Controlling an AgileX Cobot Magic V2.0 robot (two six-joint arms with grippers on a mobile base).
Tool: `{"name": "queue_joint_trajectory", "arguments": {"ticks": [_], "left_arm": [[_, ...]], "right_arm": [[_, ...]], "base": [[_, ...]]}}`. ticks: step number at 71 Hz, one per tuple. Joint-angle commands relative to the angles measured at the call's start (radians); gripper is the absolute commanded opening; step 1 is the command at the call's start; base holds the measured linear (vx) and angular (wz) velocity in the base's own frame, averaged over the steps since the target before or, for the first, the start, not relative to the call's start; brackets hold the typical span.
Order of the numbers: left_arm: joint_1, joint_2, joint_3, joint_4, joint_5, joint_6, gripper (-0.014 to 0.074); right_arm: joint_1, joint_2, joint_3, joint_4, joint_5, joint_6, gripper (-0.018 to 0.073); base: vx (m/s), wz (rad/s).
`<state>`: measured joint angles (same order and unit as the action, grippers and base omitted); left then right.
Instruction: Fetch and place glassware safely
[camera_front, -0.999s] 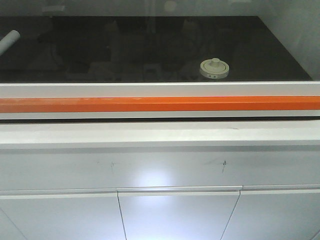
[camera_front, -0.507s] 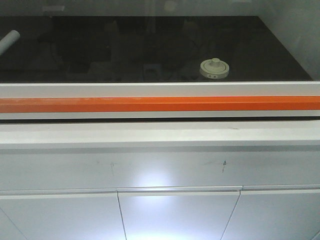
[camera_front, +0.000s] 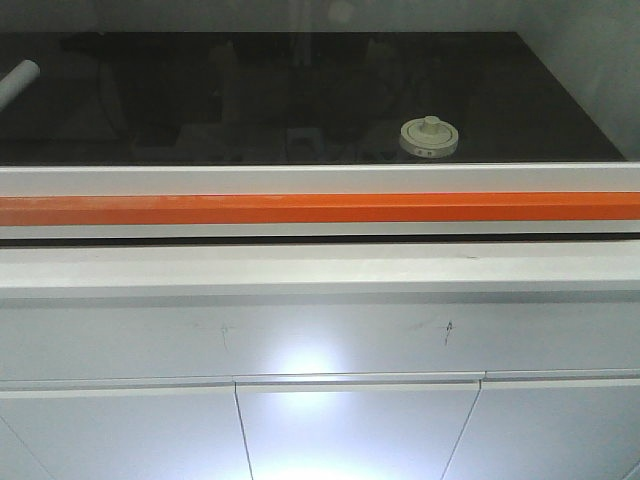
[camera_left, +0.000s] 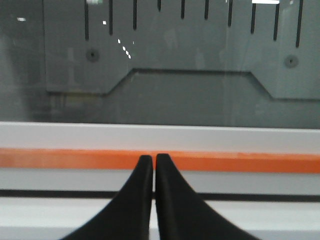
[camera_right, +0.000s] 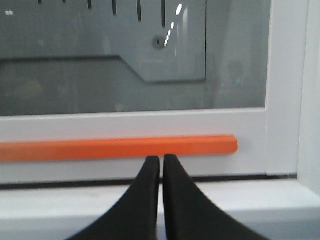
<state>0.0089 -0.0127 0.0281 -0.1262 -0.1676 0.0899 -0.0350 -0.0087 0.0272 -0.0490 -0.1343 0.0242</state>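
Observation:
The glassware (camera_front: 429, 137), a squat clear jar with a cream-white knobbed lid, stands on the black surface behind a glass sash, right of centre in the front view. Neither gripper shows in that view. In the left wrist view my left gripper (camera_left: 153, 158) is shut with nothing between its black fingers, its tips against the sash's orange bar (camera_left: 60, 158). My right gripper (camera_right: 161, 159) is likewise shut and empty, its tips at the lower edge of the orange bar (camera_right: 115, 148), well left of the bar's right end. The jar shows in neither wrist view.
A white sash frame (camera_front: 320, 180) with the orange bar (camera_front: 320, 208) runs across the front of the enclosure. A white ledge (camera_front: 320, 268) and cabinet doors (camera_front: 355, 430) lie below. A white tube end (camera_front: 18, 80) pokes in at far left. A white upright frame (camera_right: 285, 90) stands at right.

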Motion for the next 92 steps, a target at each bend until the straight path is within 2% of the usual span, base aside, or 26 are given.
{"name": "queue_joint_trajectory", "arguments": {"ticks": [1,16,37,44,51,56,63,81,92], "left_arm": [[-0.004,-0.008,-0.065,-0.008,-0.127,-0.006,0.0002],[-0.004,0.102,-0.300,-0.006,-0.106,-0.006,0.0001],[-0.004,0.500,-0.713,-0.006,-0.107,-0.006,-0.0001],[-0.004,0.606,-0.811,-0.007,-0.134,-0.006,-0.0001],[-0.004,0.685,-0.868,-0.007,-0.193,-0.006,-0.0001],[-0.004,0.730,-0.897,-0.007,-0.198,-0.006,-0.0001],[-0.004,0.782,-0.922,-0.007,-0.156,-0.006,-0.0001],[-0.005,0.915,-0.925,-0.007,0.121,-0.006,-0.0001],[-0.005,1.012,-0.925,-0.007,0.217,-0.006,-0.0001]], "right_arm": [[0.001,-0.013,-0.021,0.000,-0.167,-0.008,-0.0003],[0.001,0.068,-0.233,0.021,-0.164,-0.008,-0.0003],[0.001,0.417,-0.587,0.019,-0.167,-0.009,-0.0003],[0.001,0.536,-0.651,0.019,-0.235,-0.012,-0.0003],[0.001,0.651,-0.673,0.030,-0.360,-0.004,-0.0003],[0.001,0.719,-0.693,0.039,-0.361,-0.003,-0.0003],[0.001,0.789,-0.722,0.049,-0.297,-0.003,-0.0003],[0.001,0.875,-0.728,0.049,-0.116,-0.003,-0.0003],[0.001,0.936,-0.728,0.049,-0.002,-0.003,-0.0003]], "base": [[0.00,0.00],[0.00,0.00],[0.00,0.00],[0.00,0.00],[0.00,0.00],[0.00,0.00],[0.00,0.00],[0.00,0.00],[0.00,0.00]]}}
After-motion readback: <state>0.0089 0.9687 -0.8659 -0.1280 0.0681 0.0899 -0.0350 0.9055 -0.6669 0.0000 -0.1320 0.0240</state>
